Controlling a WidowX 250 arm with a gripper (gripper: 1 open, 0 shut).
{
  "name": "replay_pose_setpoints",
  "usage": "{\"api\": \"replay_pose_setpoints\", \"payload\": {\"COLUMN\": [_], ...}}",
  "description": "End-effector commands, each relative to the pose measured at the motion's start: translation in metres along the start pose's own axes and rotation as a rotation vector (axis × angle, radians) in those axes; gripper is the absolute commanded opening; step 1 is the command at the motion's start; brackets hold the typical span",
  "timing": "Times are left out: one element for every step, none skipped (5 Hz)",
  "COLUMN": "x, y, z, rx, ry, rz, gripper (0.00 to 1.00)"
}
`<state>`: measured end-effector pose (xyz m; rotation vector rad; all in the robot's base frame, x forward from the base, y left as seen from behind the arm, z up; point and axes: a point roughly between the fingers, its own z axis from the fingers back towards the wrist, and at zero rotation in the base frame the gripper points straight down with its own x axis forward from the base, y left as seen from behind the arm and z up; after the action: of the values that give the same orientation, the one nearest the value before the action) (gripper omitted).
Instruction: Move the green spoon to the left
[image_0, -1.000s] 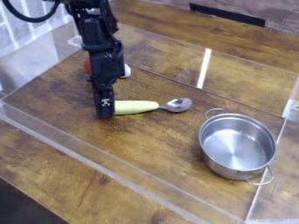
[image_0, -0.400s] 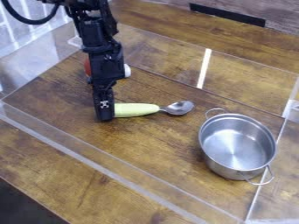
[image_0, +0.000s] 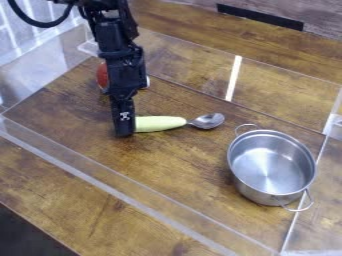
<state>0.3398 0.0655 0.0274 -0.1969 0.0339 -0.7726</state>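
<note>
The green spoon (image_0: 163, 124) lies flat on the wooden table, its yellow-green handle pointing left and its silver bowl (image_0: 206, 121) to the right. My gripper (image_0: 123, 125) points almost straight down at the handle's left end. Its black fingers (image_0: 123, 119) reach the table and stand close together around that end, which is hidden behind them. The gripper looks shut on the spoon's handle tip.
A round steel pot (image_0: 271, 166) with side handles stands at the right, a little nearer than the spoon. A red toy (image_0: 103, 74) shows partly behind the arm. Clear plastic walls (image_0: 235, 78) edge the wooden table (image_0: 80, 120) on all sides.
</note>
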Motion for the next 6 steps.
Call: {"api": "replay_pose_setpoints", "payload": {"x": [-0.006,-0.011,-0.019,-0.026,-0.033,-0.041], "y": [-0.001,0.001,0.000,-0.001,0.002,0.005], "z": [0.016,0.022,0.026,0.029,0.030,0.032], "rx": [0.025,0.033,0.036,0.038,0.046,0.052], "ry": [-0.023,-0.026,-0.018,-0.009,-0.023,-0.038], "rz": [-0.053,-0.039,-0.092,-0.147,-0.054,0.040], "gripper": [0.00,0.00,0.00,0.00,0.00,0.00]}}
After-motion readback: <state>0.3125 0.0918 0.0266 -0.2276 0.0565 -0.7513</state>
